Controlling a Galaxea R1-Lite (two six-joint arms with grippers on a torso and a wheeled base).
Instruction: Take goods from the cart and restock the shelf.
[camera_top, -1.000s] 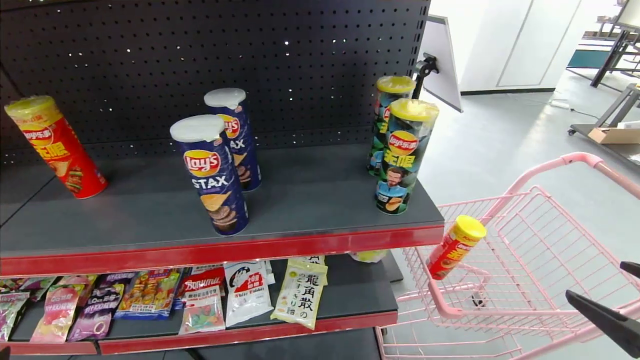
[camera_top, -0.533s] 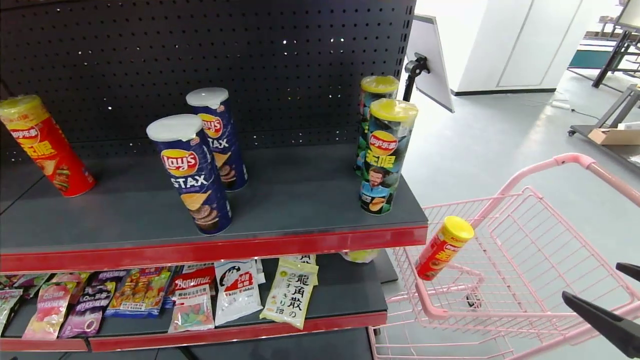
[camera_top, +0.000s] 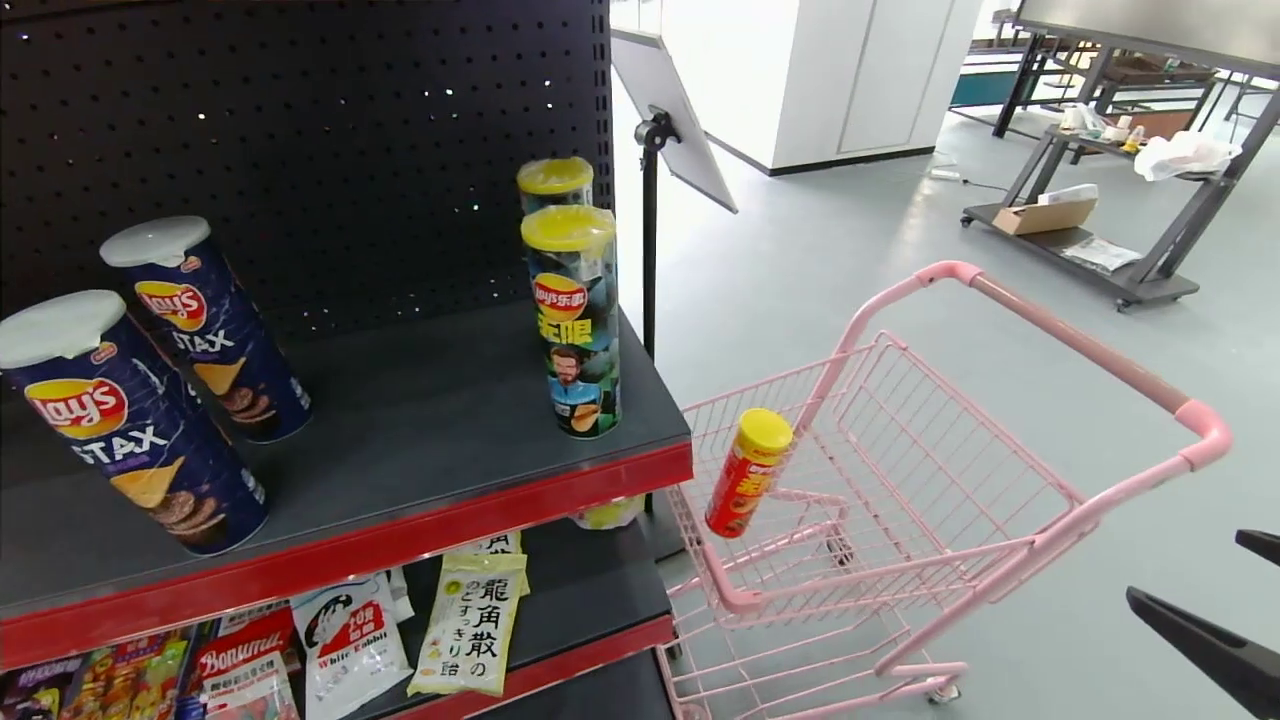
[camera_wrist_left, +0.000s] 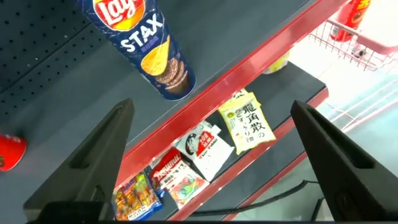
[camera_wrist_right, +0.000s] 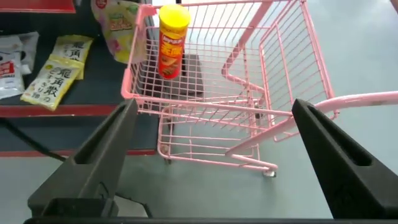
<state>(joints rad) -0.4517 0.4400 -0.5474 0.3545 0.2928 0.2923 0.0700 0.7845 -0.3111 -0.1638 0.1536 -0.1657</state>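
Pink wire cart (camera_top: 1080, 345) is seen just beside the right end of the shelf (camera_top: 430, 420). One red can (camera_top: 748, 473) with a yellow lid is held in the cart. It is tilted, lid uppermost, and leaned against the basket corner nearest the shelf.

On the upper board two blue cans are stood upright, one near the front edge (camera_top: 130, 420) and one behind it (camera_top: 210, 330). At the board's right end two yellow-lidded cans are placed in a row, front (camera_top: 575, 320) and back (camera_top: 556, 180), close together. On the lower board flat bags are laid side by side, among them a pale yellow bag (camera_top: 470, 625) and a white bag (camera_top: 350, 645).

The right gripper (camera_top: 1185, 565) is seen at the lower right of the head view, on the handle side of the cart and apart from it. In the right wrist view the right gripper (camera_wrist_right: 214, 106) is shown spread wide with nothing between its fingers, and the red can (camera_wrist_right: 173, 40) and cart (camera_wrist_right: 367, 98) are seen beyond it.

In the left wrist view the left gripper (camera_wrist_left: 211, 109) is likewise spread wide and nothing is held. It is hung in front of the shelf's red edge, with a blue can (camera_wrist_left: 146, 46) and the bags (camera_wrist_left: 249, 121) beyond.
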